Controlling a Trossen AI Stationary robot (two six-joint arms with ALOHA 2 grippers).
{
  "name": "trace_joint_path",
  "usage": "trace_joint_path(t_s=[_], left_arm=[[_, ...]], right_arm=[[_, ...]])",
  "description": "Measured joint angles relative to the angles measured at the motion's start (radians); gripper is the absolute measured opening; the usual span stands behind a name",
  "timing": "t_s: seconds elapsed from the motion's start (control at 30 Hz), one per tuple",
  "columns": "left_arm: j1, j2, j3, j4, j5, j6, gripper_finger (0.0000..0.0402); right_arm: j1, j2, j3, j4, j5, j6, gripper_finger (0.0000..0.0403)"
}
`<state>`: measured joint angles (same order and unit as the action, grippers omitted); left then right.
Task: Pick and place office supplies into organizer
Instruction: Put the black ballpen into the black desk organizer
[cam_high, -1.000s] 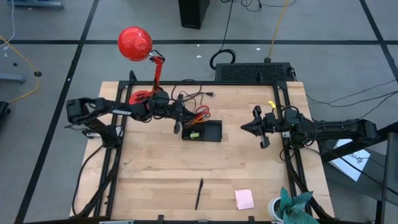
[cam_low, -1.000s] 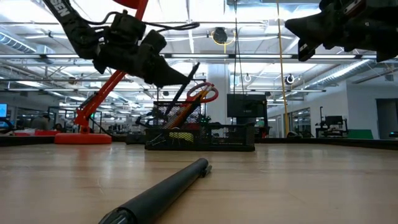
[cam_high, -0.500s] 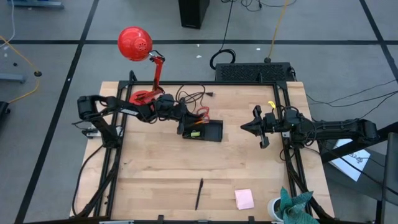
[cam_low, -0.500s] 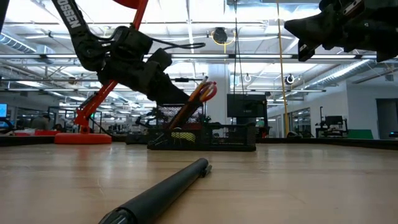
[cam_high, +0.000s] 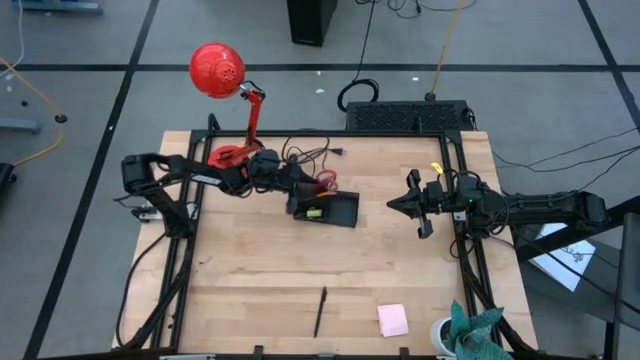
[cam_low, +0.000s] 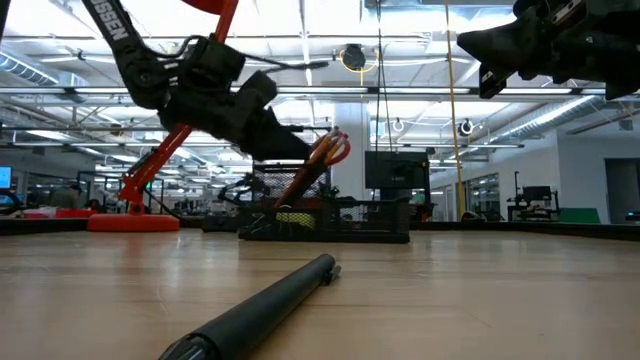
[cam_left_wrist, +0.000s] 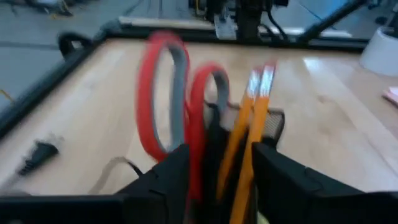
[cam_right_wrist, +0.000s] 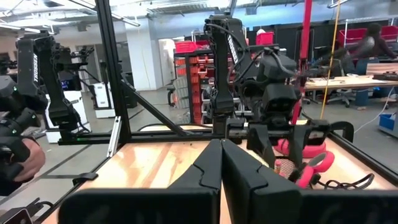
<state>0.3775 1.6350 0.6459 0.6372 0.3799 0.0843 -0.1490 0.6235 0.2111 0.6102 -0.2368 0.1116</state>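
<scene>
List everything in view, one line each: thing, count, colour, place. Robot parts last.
organizer: one, black, table's far middle.
scissors: one pair, red handles, standing in the organizer.
pencils: two, orange, standing in the organizer beside the scissors.
yellow-green block: one, inside the organizer.
pen: one, black, lying on the table's near edge.
sticky-note pad: one, pink, near edge, right of the pen.
desk lamp: one, red, far left corner.
box with cables: one, black, behind the table.
left end effector: over the organizer, fingers apart around the scissors and pencils.
right end effector: shut, raised right of the organizer, empty.
</scene>
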Motion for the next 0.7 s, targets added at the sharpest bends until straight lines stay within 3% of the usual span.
trace_joint_path(t_s=[0.17,0.33,0.53,0.6,0.7], left_arm=[[-0.006,-0.083,0.045,-0.158,-0.103,0.04,0.0206],[-0.056,-0.235,0.192,-0.58,-0.259,0.053,0.0206],[-0.265,-0.312,0.436,-1.089,-0.455,-0.041,0.0182],[-0.349,-0.308,0.486,-1.173,-0.483,-0.122,0.0168],[-0.462,-0.294,0.514,-1.164,-0.49,-0.286,0.0145]], right_arm=[[0.0,0.0,0.0,-0.002,-0.002,0.002,0.0],[0.0,0.0,0.0,-0.012,-0.002,0.004,0.0],[0.0,0.0,0.0,-0.016,-0.001,-0.007,0.0],[0.0,0.0,0.0,-0.016,-0.001,-0.024,0.0],[0.0,0.0,0.0,-0.016,-0.002,-0.041,0.0]])
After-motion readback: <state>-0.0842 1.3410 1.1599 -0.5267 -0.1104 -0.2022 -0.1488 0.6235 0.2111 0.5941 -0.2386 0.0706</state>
